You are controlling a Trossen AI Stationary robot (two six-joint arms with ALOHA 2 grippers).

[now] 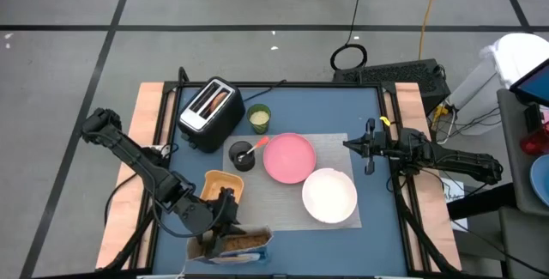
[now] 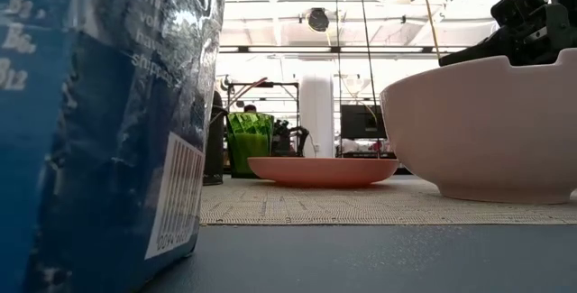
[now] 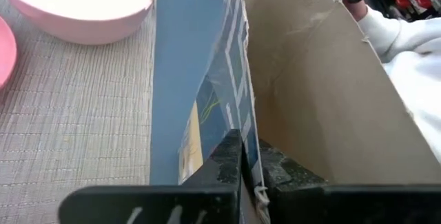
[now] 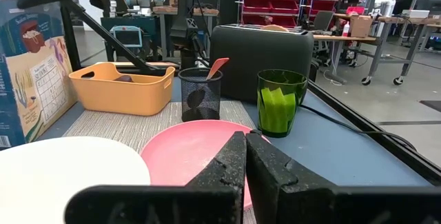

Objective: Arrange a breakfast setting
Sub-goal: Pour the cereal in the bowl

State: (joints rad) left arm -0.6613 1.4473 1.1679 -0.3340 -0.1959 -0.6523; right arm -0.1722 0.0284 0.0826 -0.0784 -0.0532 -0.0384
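Left gripper (image 1: 225, 227) pinching the cereal box (image 1: 236, 243) wall.

Its fingers (image 3: 231, 162) are pressed onto the open box's edge, near the grey mat's (image 1: 283, 195) front corner. On that mat sit the white bowl (image 1: 329, 196) and pink plate (image 1: 288, 158). The right gripper (image 1: 350, 144), fingers pressed together, hovers beside the mat's far-right corner.

Even overhead light, soft shadows. Low view: ceiling area behind blown out white; cereal box (image 2: 108, 122) close and blurred. White bowl (image 3: 83, 3) glares in left wrist view. Right wrist view sharp, background slightly soft.
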